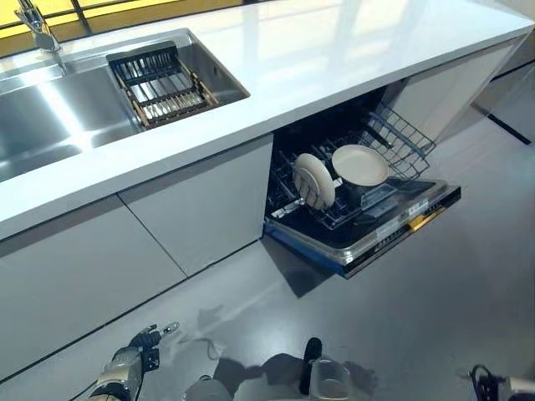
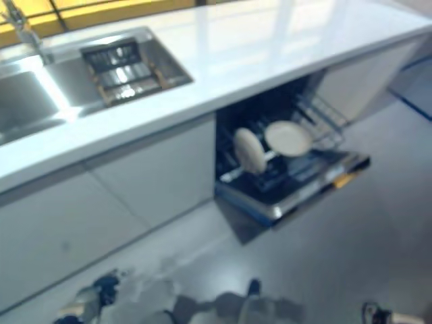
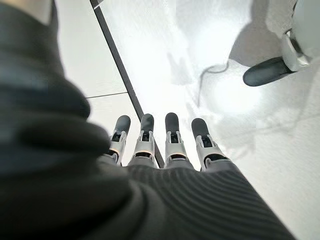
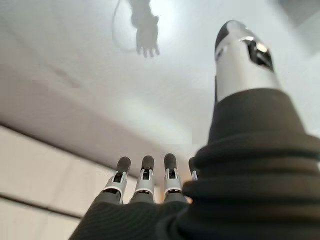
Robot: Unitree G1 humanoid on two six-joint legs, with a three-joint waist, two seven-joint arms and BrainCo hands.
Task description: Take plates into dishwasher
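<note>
The dishwasher (image 1: 368,238) under the white counter stands open with its lower rack (image 1: 393,142) pulled out. Two cream plates sit in the rack: one (image 1: 313,180) upright on edge at the left, one (image 1: 359,164) leaning with its face up beside it. My left hand (image 1: 138,351) hangs low near the floor at the lower left, fingers (image 3: 172,137) straight and holding nothing. My right hand (image 1: 493,386) hangs low at the lower right edge, fingers (image 4: 145,177) straight and holding nothing. Both hands are far from the dishwasher.
A white counter (image 1: 351,58) runs across the view with a steel sink (image 1: 50,117) at the left holding a dark drying rack (image 1: 163,83). A tap (image 1: 38,29) stands at the far left. Grey cabinet fronts (image 1: 192,209) and grey floor (image 1: 435,326) lie below.
</note>
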